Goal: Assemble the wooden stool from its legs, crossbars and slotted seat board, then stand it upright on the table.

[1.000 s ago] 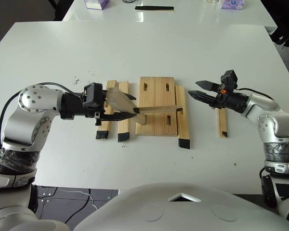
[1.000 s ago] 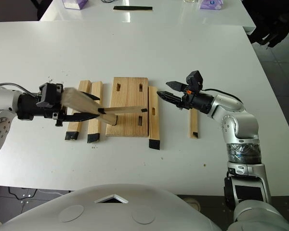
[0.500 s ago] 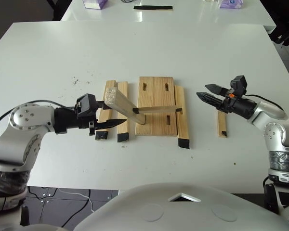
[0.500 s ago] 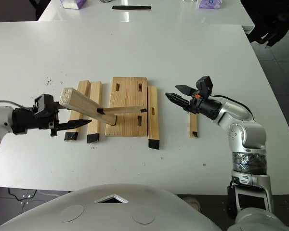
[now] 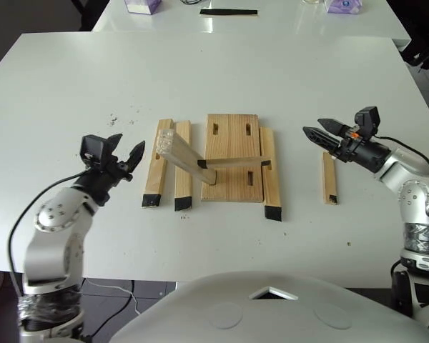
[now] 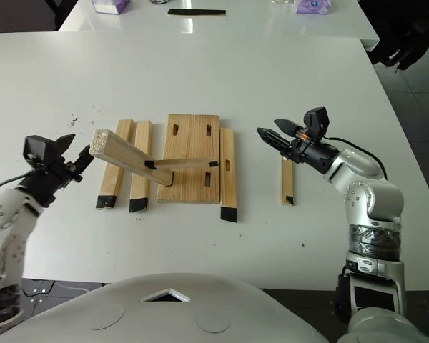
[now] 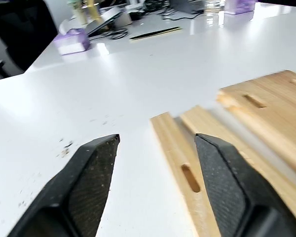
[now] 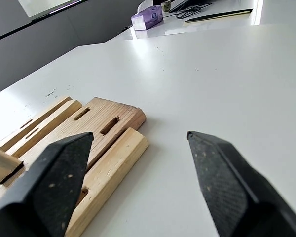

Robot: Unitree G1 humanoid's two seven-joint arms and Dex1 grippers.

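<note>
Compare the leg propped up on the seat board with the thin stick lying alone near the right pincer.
Pose: the propped leg tilts, upper end raised; the lone stick lies flat on the table. Thickness: the propped leg looks thicker, the lone stick slimmer. Contact: the propped leg meets the seat board; the lone stick touches nothing else. Both are pale wood.

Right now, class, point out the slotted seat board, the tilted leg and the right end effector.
slotted seat board (image 5: 232, 139), left eye view, bare top.
tilted leg (image 5: 182, 153), left eye view, mid-length.
right end effector (image 5: 312, 126), left eye view, between fingertips.
</note>
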